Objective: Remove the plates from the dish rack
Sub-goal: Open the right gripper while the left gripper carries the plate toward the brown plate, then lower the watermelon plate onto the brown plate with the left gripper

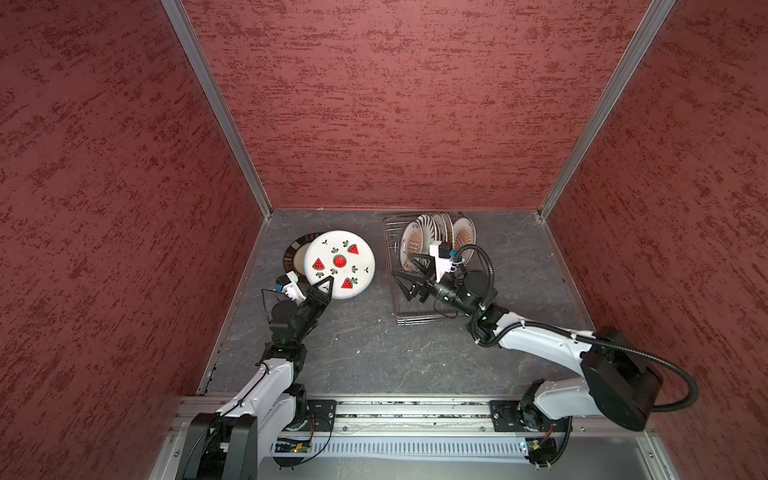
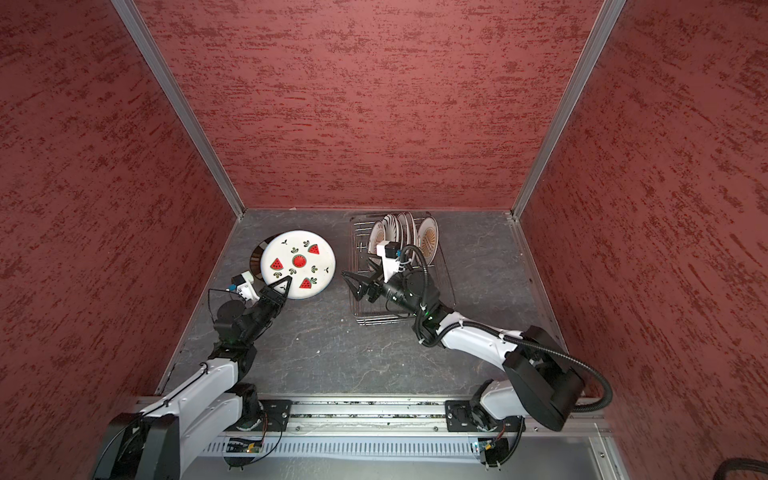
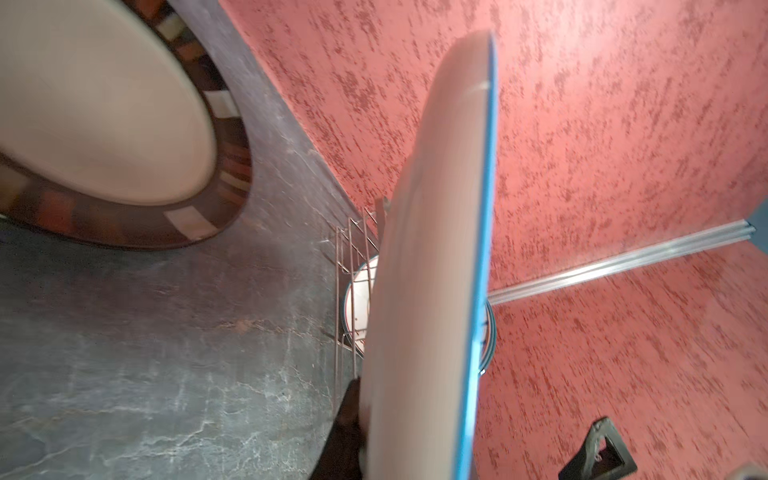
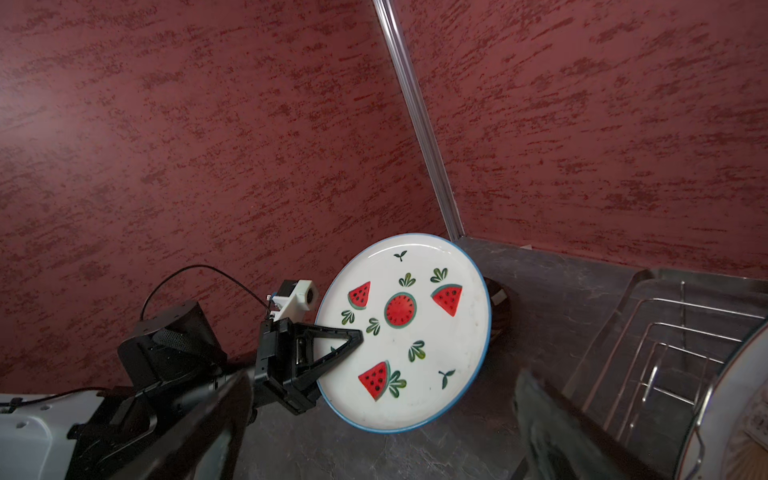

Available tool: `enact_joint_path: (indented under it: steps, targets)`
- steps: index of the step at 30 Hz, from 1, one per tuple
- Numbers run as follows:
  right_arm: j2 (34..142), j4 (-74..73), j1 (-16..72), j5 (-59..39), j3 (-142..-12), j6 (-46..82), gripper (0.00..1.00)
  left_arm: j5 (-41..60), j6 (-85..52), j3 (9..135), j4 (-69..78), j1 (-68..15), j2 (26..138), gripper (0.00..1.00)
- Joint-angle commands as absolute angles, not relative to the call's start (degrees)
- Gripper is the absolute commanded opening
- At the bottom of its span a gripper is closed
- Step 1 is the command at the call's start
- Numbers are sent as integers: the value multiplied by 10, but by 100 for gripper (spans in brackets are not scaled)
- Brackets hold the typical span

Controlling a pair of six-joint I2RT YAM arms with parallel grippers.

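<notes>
My left gripper (image 1: 326, 286) is shut on the near rim of a white watermelon plate (image 1: 338, 264), blue-edged and held tilted above the table. Under it, a dark-rimmed plate (image 1: 293, 253) lies flat at the back left. In the left wrist view the held plate (image 3: 428, 249) stands edge-on between the fingers (image 3: 349, 415). The silver wire dish rack (image 1: 415, 320) stands at the back right, with several plates (image 1: 419, 241) upright in its far half. My right gripper (image 1: 400, 264) is open over the rack's left side, near the closest standing plate, holding nothing.
Red textured walls close in the grey stone table (image 1: 374, 353) on three sides, and the dark-rimmed plate lies close to the left wall. An aluminium rail (image 1: 395, 409) carrying both arm bases runs along the front edge. The rack's near half (image 4: 665, 332) holds no plates.
</notes>
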State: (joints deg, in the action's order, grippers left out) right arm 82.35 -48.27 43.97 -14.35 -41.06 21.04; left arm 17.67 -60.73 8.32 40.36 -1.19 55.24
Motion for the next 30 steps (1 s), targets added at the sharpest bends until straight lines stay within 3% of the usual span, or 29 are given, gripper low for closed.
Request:
enact_joint_path:
  steps: [1, 17, 24, 30]
  targets:
    - [878, -443, 450, -195, -463, 178, 99, 162, -647, 102, 497, 13, 575, 2]
    - [1070, -301, 491, -54, -662, 123, 99, 93, -677, 169, 463, 52, 681, 0]
    - [1127, -287, 495, -68, -721, 133, 99, 37, -652, 209, 450, 53, 742, 0]
    - [1163, -278, 495, -72, -762, 141, 99, 51, -665, 236, 501, 63, 837, 0]
